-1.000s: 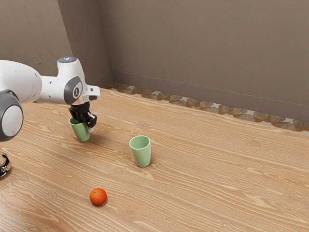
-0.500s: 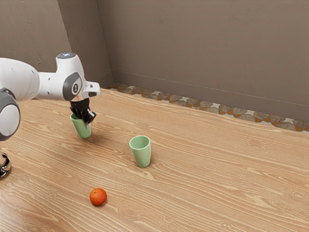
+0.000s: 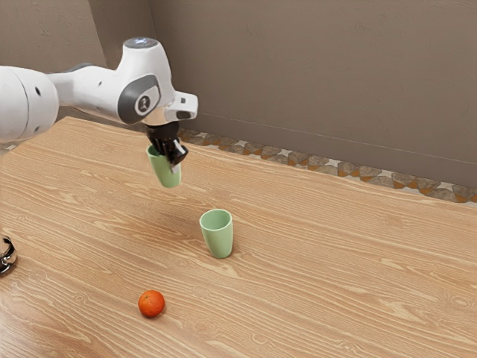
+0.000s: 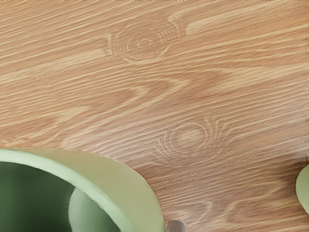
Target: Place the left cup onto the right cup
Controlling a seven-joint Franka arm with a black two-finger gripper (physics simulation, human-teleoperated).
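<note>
Pale green, and plastic by the look of it, both cups match. The left cup (image 3: 165,167) hangs clear of the wooden worktop (image 3: 335,253), tilted, with its base swung toward five o'clock. It is pinched at the rim by the end effector (image 3: 173,154), whose black fingers are closed narrowly on the cup wall. A rim grip of this kind probably leaves the base free to drop into another mouth, and the height suits a carry over that rim rather than a slide across the wood. The right cup (image 3: 217,233) stands upright and open-mouthed on the worktop, at about four o'clock from the held one and well apart from it, so the stacking is not yet done. An orange (image 3: 151,303) lies at roughly seven o'clock from the right cup, off the likely path. Which finger sits inside the mouth and which outside is hard to make out, since the dark fingers merge against the rim. In the wrist view the left cup (image 4: 111,179) is a blurred curve of rim and shadowed interior just under the hand, its base hidden. The right cup (image 4: 305,189) is cut to a sliver at the frame edge. A shiny metal thing (image 3: 4,253) at nine o'clock is cropped and cannot be identified.
</note>
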